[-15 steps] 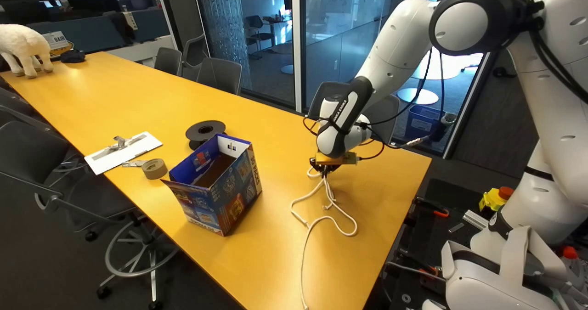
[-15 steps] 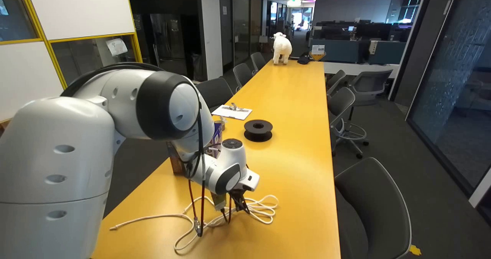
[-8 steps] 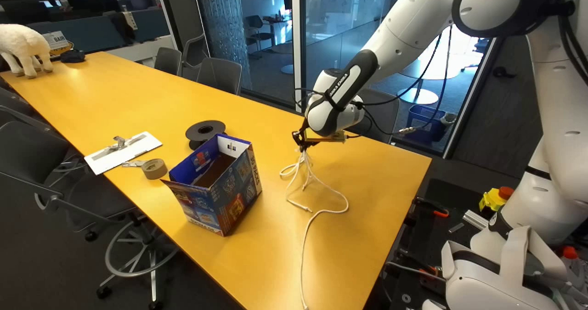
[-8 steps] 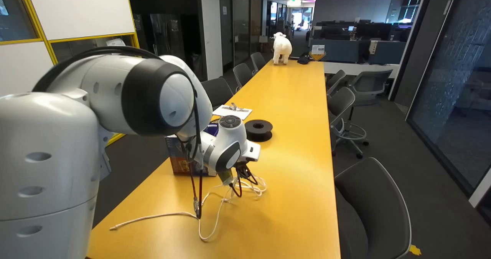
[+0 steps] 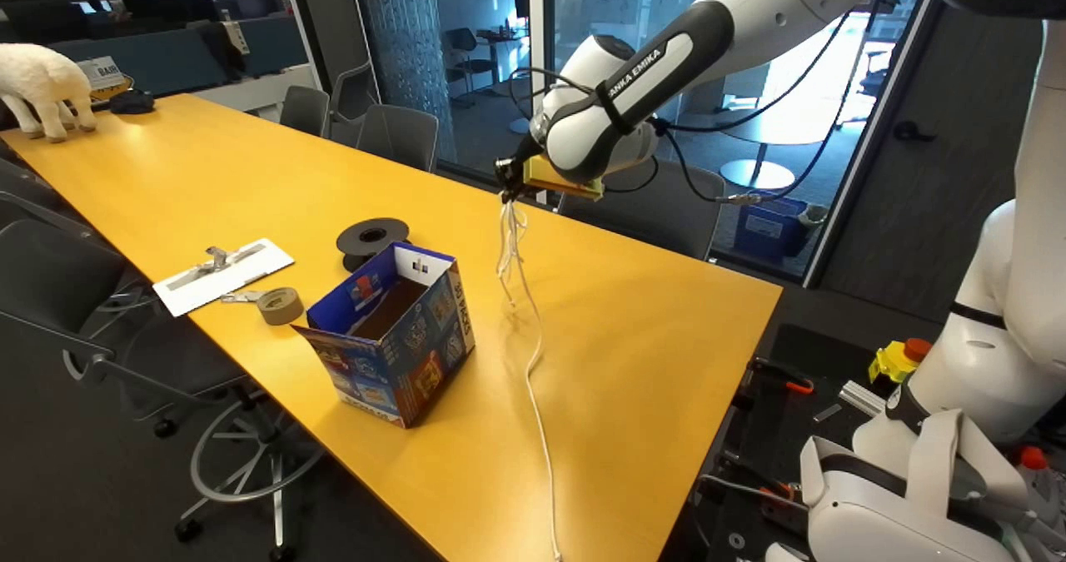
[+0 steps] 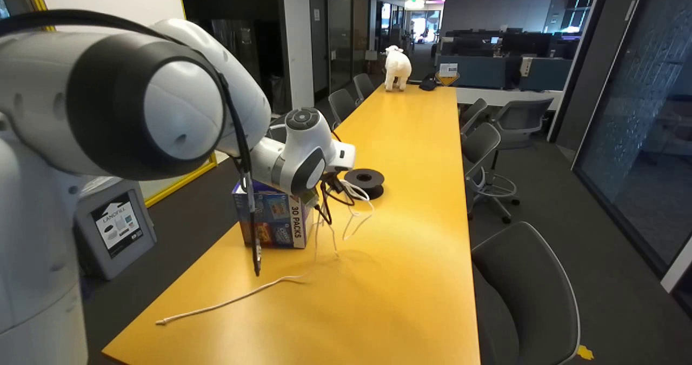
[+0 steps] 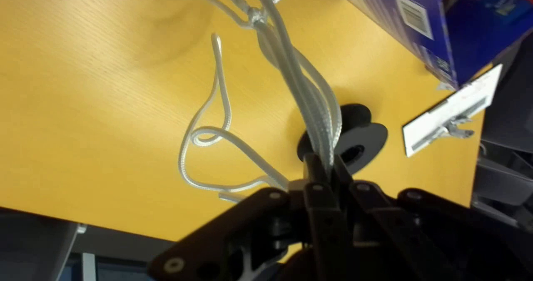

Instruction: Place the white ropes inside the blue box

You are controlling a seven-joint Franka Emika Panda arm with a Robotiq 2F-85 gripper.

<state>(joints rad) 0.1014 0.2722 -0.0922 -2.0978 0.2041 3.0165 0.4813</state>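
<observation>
Glass wall (image 5: pixel 491 112) toward 12 o'clock in an exterior view, long yellow-orange conference table (image 5: pixel 658 312) in front of it. Panda arm (image 5: pixel 708 37) reaches over the table from 2 o'clock. Blue printed cardboard box (image 5: pixel 429 345) upright on the table, top uncovered. White clipboard (image 5: pixel 237 271) at the box's 10 o'clock, black plastic spool (image 5: pixel 372 248) near its 12. Robotiq gripper (image 5: pixel 507 197) above the table, box at its 7 o'clock; jaws clenched on white ropes (image 7: pixel 316 123), several strands bunched. Bundle hangs at 6 o'clock from the fingertips, outside the box; one long strand trails down to the table in both exterior views. Wrist view: held strands run toward 11 o'clock from the fingertips, knots near their ends; slack loop toward 10.
</observation>
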